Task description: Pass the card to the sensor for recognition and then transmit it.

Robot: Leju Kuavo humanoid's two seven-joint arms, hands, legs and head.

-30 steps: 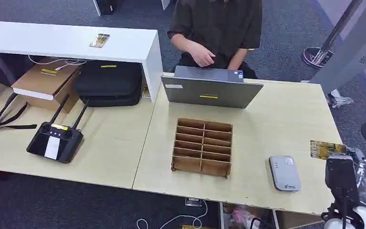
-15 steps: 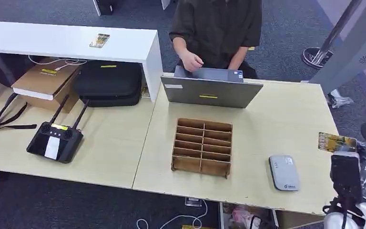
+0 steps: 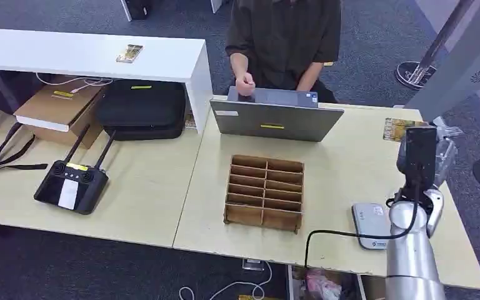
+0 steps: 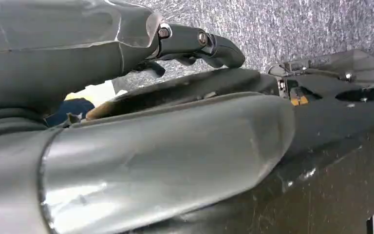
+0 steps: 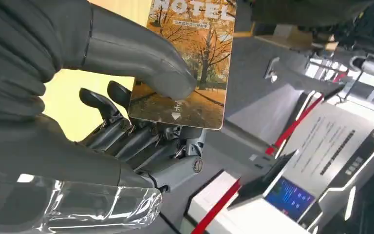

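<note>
My right hand (image 3: 421,153) is raised above the right part of the table and pinches a hotel card (image 3: 398,129) with an autumn-tree picture. In the right wrist view the thumb presses the card (image 5: 189,63) against the fingers (image 5: 141,139). The grey card sensor (image 3: 371,226) lies flat on the table near the front edge, beside my right forearm and well nearer me than the card. My left hand (image 4: 195,41) hangs low, its fingers open with nothing in them.
A wooden slotted organiser (image 3: 265,190) stands mid-table. A person works at a grey laptop (image 3: 276,115) behind it. A second card (image 3: 129,53) lies on the white shelf. A black remote controller (image 3: 72,184), black case (image 3: 142,107) and cardboard box (image 3: 59,106) sit on the left table.
My right hand has lifted the card up and away from me, from near the table's right edge beside the sensor to a spot level with the laptop. The person's hand moved on the laptop.
</note>
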